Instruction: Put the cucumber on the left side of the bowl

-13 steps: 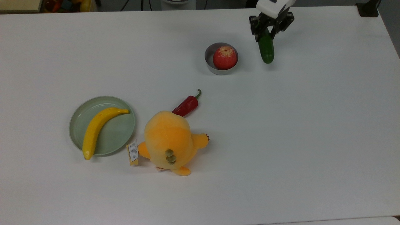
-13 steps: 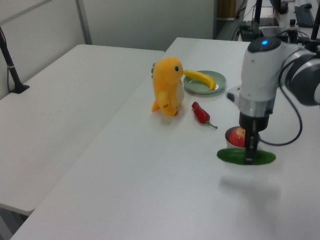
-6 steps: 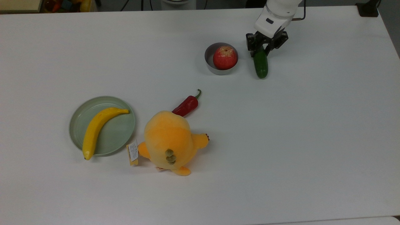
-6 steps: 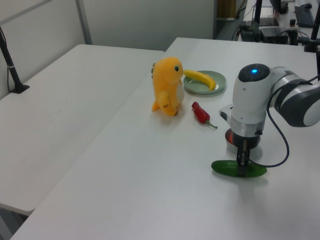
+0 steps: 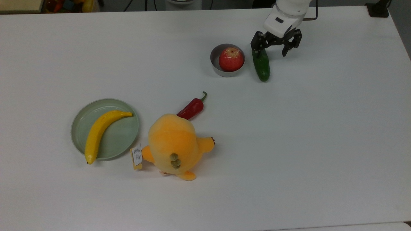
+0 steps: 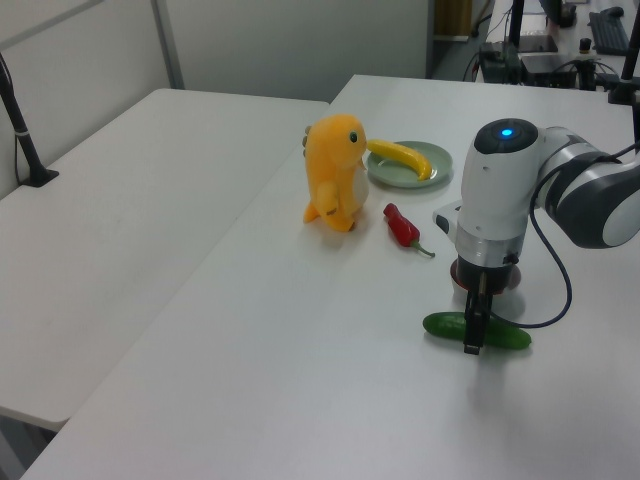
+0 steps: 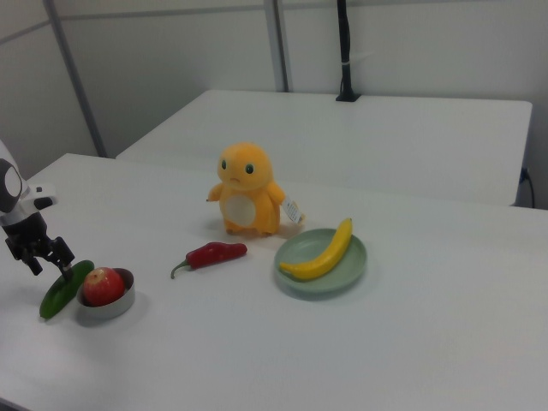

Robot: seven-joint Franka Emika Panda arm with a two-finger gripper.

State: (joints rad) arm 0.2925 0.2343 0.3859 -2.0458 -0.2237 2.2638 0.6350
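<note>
We see an orange plush toy (image 5: 175, 146) standing on the white table (image 5: 321, 144). In the top view, a red chili pepper (image 5: 192, 108) lies just above the plush, and a pale green plate (image 5: 123, 134) sits to the top view's left of it, carrying a banana (image 5: 101, 131).

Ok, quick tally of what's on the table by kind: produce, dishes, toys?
Produce: 4 (cucumber, apple, chili pepper, banana)
Dishes: 2 (bowl, plate)
Toys: 1 (plush)
Total: 7
</note>
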